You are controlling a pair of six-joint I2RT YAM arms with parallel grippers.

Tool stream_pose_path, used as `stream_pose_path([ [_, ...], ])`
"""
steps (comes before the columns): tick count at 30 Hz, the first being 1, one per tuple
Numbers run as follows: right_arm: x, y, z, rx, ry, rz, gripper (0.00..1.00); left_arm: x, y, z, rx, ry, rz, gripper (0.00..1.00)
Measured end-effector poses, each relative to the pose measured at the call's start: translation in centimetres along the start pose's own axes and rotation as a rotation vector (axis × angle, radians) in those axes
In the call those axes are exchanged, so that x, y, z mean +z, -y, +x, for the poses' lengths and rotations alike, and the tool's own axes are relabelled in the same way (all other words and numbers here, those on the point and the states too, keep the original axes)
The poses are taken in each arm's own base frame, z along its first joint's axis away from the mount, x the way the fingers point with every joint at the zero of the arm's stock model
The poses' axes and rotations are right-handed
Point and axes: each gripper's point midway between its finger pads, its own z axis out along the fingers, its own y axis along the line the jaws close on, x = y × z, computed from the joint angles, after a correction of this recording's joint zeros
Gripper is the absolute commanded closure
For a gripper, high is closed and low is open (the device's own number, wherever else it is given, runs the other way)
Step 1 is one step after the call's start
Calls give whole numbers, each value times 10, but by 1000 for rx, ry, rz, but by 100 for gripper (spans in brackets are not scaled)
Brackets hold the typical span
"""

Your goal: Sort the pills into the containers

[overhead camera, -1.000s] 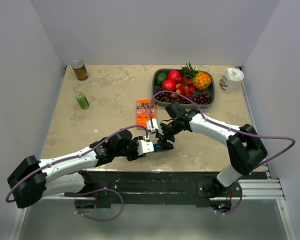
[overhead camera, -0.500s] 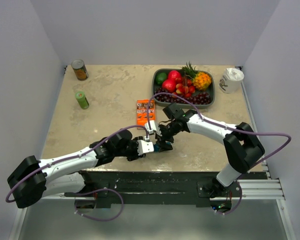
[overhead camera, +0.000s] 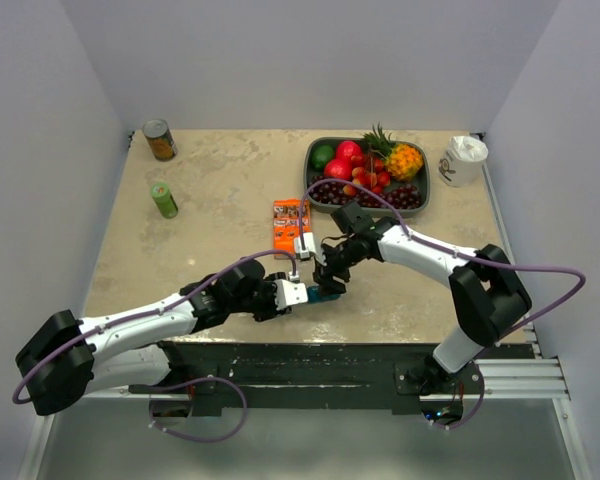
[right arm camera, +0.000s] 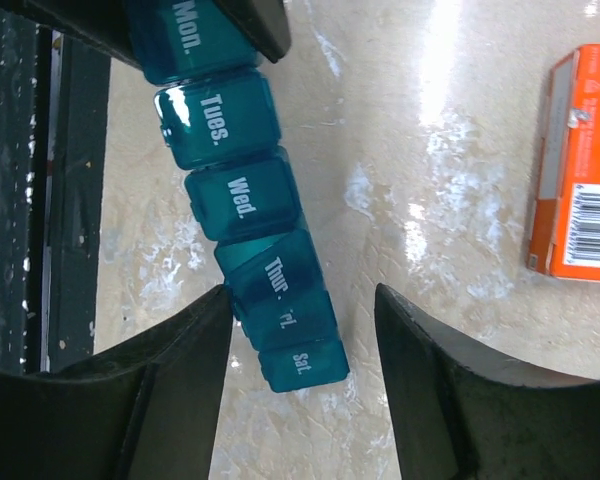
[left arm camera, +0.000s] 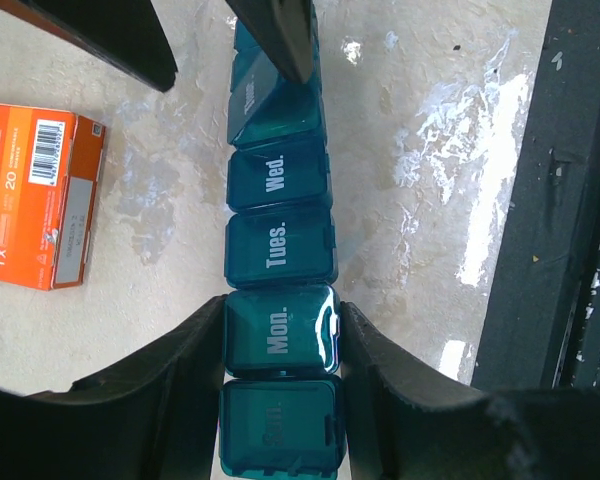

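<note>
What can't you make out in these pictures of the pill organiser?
Pills: none shows in any view; the tinted lids of the pill organiser hide its contents.
Top external: the left gripper and right gripper cover most of it.
Left wrist: the right gripper partly covers the far compartments; the nearest label is blurred.

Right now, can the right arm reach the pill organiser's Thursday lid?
Probably yes: its open jaws straddle the Thur. lid, nothing between; the left jaws clamp the pill organiser at Mon.
</note>
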Motion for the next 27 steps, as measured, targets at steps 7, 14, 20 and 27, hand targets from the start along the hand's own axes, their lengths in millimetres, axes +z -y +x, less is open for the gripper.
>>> stream_pose_path([
  [7, -7, 20, -4, 25, 14, 89, 43, 0, 4, 4, -4, -16, 16, 100],
  [14, -10, 28, -4, 28, 24, 113, 37, 0, 6, 4, -4, -15, 27, 100],
  [20, -11, 0, -3, -42, 38, -27, 28, 1, 7, 5, -5, -16, 32, 100],
  [27, -7, -27, -3, -96, 40, -139, 30, 1, 7, 5, -6, -18, 33, 100],
])
